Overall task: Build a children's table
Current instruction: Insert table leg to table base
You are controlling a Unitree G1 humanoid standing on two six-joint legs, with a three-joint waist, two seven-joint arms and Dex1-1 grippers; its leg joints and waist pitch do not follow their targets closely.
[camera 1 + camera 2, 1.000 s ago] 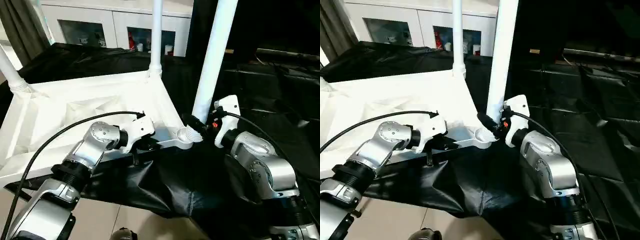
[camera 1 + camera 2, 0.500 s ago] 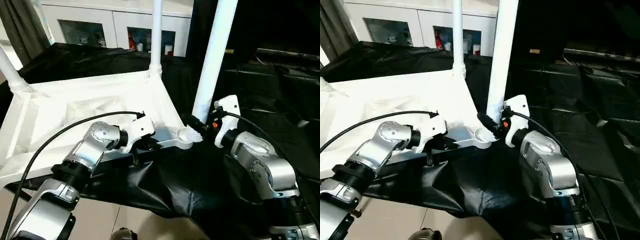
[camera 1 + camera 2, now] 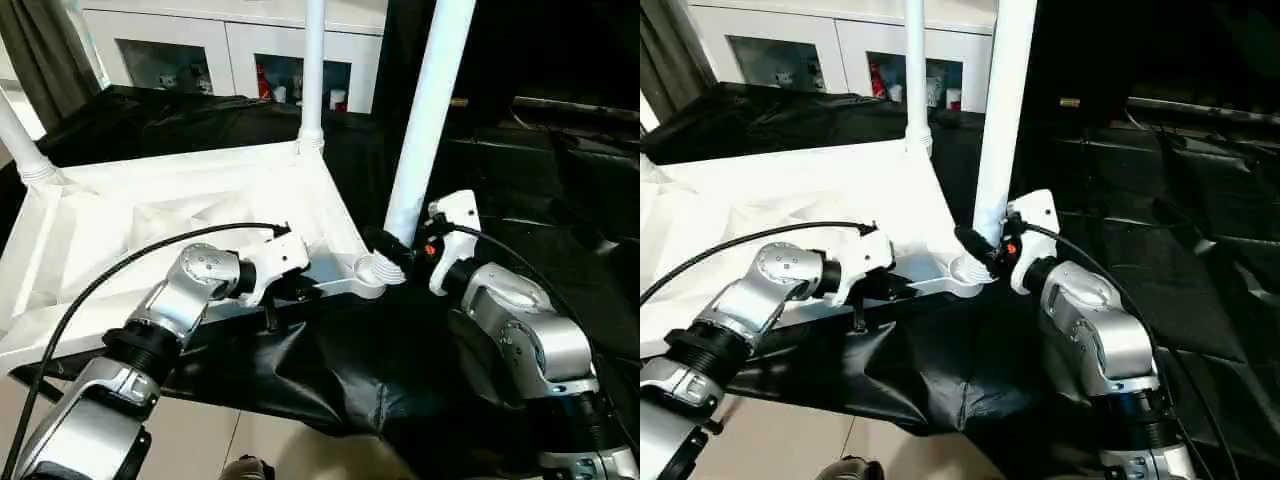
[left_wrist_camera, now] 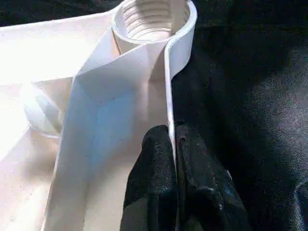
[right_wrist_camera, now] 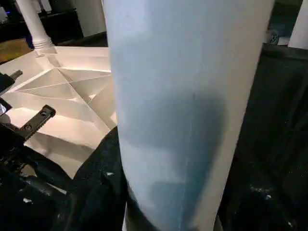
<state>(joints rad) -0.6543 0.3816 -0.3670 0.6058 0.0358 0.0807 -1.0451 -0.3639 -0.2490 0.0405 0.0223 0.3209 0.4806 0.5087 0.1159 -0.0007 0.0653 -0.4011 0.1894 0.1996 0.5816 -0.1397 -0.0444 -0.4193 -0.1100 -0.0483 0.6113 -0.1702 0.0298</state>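
Observation:
The white table top (image 3: pixel 150 215) lies upside down on black cloth, ribs up. Two legs stand in its far sockets: one leg (image 3: pixel 313 70) at the far right corner, another leg (image 3: pixel 18 145) at the left. My left gripper (image 4: pixel 174 144) is shut on the top's thin near rim, close to the threaded corner socket (image 4: pixel 151 19). My right gripper (image 3: pixel 392 248) is shut on a third leg (image 3: pixel 425 110), gripping near its lower end. That leg stands nearly upright with its foot at the near-right socket (image 3: pixel 372 270).
A white cabinet with glass doors (image 3: pixel 235 60) stands behind the table. Black cloth (image 3: pixel 520 180) covers the work surface and drapes over the near edge toward a pale floor (image 3: pixel 200 440). A black cable (image 3: pixel 120 275) loops over my left forearm.

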